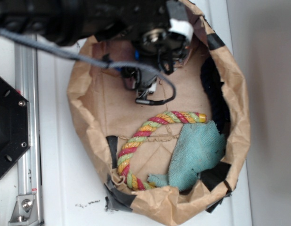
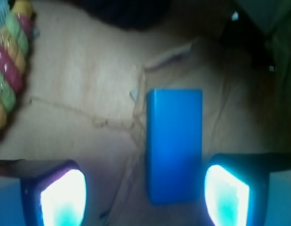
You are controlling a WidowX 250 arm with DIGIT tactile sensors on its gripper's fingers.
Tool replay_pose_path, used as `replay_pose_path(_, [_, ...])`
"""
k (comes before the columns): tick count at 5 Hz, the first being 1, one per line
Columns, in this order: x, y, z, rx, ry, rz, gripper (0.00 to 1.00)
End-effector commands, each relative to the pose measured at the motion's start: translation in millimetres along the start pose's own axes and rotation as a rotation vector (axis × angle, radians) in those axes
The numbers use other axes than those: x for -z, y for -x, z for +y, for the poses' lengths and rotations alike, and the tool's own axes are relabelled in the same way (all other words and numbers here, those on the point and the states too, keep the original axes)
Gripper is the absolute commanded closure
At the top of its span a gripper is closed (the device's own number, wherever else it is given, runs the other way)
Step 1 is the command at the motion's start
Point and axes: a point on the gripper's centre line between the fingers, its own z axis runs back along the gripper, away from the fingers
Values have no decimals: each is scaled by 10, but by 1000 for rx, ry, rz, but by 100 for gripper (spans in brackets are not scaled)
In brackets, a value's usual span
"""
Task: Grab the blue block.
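I see my claw (image 2: 145, 195) spread wide, the blue block (image 2: 174, 146) lying lengthwise between its fingers, nearer the right one, on the paper bag's (image 1: 89, 117) brown floor.

white tabletop (image 1: 65, 188), evenly lit
a silver metal rail (image 1: 28, 141) runs along it at 9 o'clock; grey wall (image 1: 272, 94) at 3 o'clock.

Wrist view: the gripper (image 2: 145, 200) stands with its glowing fingers (image 2: 63, 197) spread, and the blue block (image 2: 174, 146) lies lengthwise in the gap, closer to the right finger, with bare paper floor on its left. Exterior view: the crumpled walls of the paper bag (image 1: 89, 136) enclose the working space. The multicoloured rope (image 1: 141, 141) and the teal cloth (image 1: 195, 155) occupy the near half, and a dark cloth (image 1: 214, 89) lines the right wall.
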Motion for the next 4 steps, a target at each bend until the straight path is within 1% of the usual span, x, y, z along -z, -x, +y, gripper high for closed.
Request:
replay_pose_path(1, [66,-140,251,-24,49,-43,0])
replay_pose_path(2, [145,-170,232,-2,42,-25,0])
replay_pose_path(3, [166,-173,182,18,32,-20,0])
replay_pose_path(4, [194,-194,167,32,43,-12,0])
